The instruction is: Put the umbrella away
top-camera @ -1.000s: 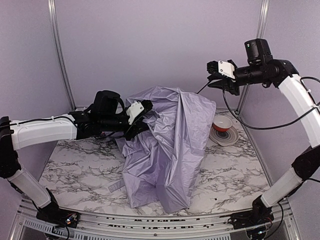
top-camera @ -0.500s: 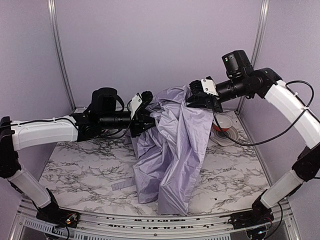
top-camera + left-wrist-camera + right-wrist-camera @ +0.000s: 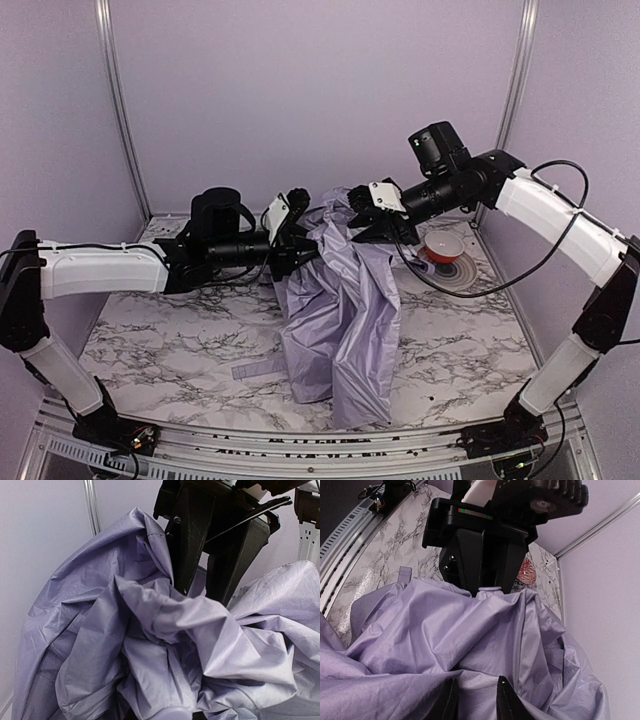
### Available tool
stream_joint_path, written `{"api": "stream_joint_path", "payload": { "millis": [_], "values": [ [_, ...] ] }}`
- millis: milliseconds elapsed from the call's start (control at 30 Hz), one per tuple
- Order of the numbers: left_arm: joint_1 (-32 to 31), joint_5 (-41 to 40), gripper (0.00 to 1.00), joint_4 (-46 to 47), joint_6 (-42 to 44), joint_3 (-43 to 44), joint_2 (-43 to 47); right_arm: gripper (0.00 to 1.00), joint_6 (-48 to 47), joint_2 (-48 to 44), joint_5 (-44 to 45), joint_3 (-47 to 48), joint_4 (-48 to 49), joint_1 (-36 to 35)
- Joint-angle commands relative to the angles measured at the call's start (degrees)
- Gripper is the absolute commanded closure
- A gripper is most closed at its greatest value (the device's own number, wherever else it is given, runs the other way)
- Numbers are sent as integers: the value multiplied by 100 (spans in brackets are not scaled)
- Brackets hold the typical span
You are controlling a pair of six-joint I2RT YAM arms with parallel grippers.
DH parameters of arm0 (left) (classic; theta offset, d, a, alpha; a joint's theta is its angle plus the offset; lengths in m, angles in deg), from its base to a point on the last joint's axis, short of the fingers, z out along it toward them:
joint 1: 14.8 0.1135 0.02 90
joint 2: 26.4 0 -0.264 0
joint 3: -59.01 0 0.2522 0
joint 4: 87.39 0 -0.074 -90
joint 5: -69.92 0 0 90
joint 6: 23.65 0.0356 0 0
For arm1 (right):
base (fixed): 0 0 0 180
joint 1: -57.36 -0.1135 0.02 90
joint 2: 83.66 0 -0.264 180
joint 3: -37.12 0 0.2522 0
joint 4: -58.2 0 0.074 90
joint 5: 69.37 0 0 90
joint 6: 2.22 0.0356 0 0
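Observation:
The umbrella (image 3: 340, 320) is a bunch of shiny pale lavender fabric hanging between my two grippers down to the table. My left gripper (image 3: 298, 240) is shut on its small lavender handle (image 3: 488, 591), which also shows at the bottom of the left wrist view (image 3: 172, 714). My right gripper (image 3: 383, 228) is pressed into the top of the fabric opposite, its black fingers (image 3: 506, 700) partly open against it. The fabric (image 3: 150, 630) fills the left wrist view and hides my left fingers there. The shaft is hidden.
A red and white bowl (image 3: 445, 246) sits on a plate (image 3: 462, 278) at the back right. A loose lavender strap (image 3: 258, 370) lies on the marble table (image 3: 150, 330) left of the fabric. Metal posts (image 3: 118, 100) stand at the back corners.
My right arm swung down and left from high at the back right into the umbrella's top. My left gripper moved right with the handle. The fabric has bunched narrower.

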Motion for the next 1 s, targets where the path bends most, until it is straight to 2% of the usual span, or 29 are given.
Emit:
{"api": "stream_joint_path", "payload": {
  "millis": [0,133,267,400,500,567,667,767,967],
  "values": [
    [95,-199,100,1096,-369,-375,380,71,302,-361,351,-88,511,31],
    [289,-610,100,1416,-828,-642,439,53,653,-1277,141,-686,1480,59],
    [394,-657,100,1755,-1042,-833,556,37,1233,-2181,-196,-1572,2646,251],
    [443,-466,100,1921,-1058,-962,712,28,2186,-2551,-1007,-2455,3724,1226],
    [493,-190,100,2072,-1137,-1060,848,26,2307,-2454,-1001,-3071,4286,1725],
    [511,-26,100,2096,-1172,-1077,898,25,2084,-2114,-883,-3013,3996,1781],
    [529,154,100,2097,-1225,-1107,947,24,1782,-1473,-1062,-2443,3114,1782],
    [538,214,100,2110,-1243,-1161,1004,22,1751,-973,-1116,-2013,2672,1737],
    [547,537,100,2115,-1272,-1142,1009,18,1512,-445,-277,-1718,2279,1361]
  ]
}}
